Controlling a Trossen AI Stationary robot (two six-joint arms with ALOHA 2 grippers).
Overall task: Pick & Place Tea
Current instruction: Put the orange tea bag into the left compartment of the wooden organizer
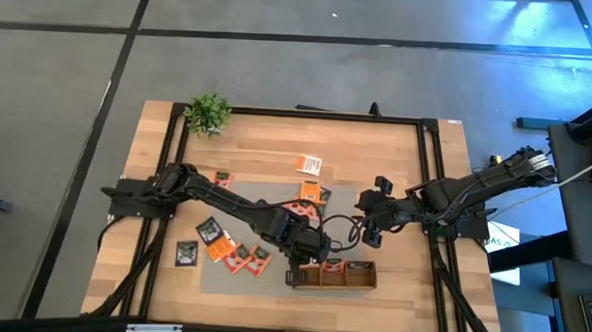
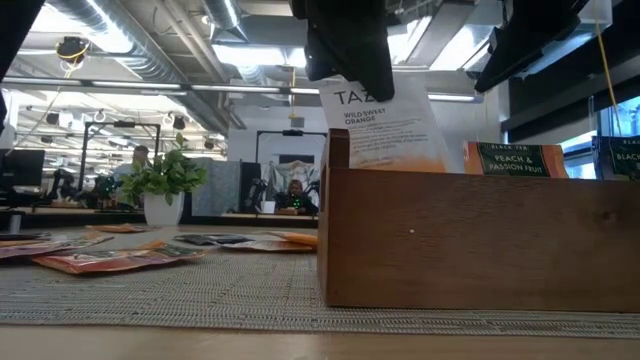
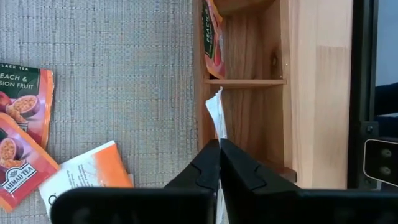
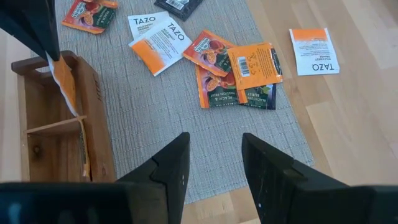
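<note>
Tea sachets lie scattered over your grey mat [image 1: 236, 215] and the wooden counter [image 1: 267, 145], and one of them is in your left tool [image 3: 219, 149]. Its fingers are pinched tight on a white-and-orange Tazo sachet [image 2: 385, 120], which hangs upright over the end compartment of the wooden tray [image 2: 480, 240], its lower edge inside the tray walls. In the high view you see that tray [image 1: 333, 276] at the near edge of the mat, with the left tool [image 1: 307, 249] right above its left end.

Your next compartment already holds a peach and passion fruit sachet [image 2: 515, 159] standing on edge, and a further dark sachet [image 2: 618, 157] shows beyond it.

Your right tool [image 4: 214, 155] hovers over the mat beside the tray, fingers parted about halfway and holding nothing. Ahead of it you have a cluster of sachets on the mat: two white-and-orange Tazo ones [image 4: 158, 37], red peach ones [image 4: 208, 53], and an orange one [image 4: 254, 64] lying on top of a dark one. Another Tazo sachet [image 4: 314, 51] rests on bare wood, off the mat.

More red and dark sachets [image 1: 234, 251] sit on the left part of the mat. A small potted plant [image 1: 207, 112] stands at the far left corner of the counter.
</note>
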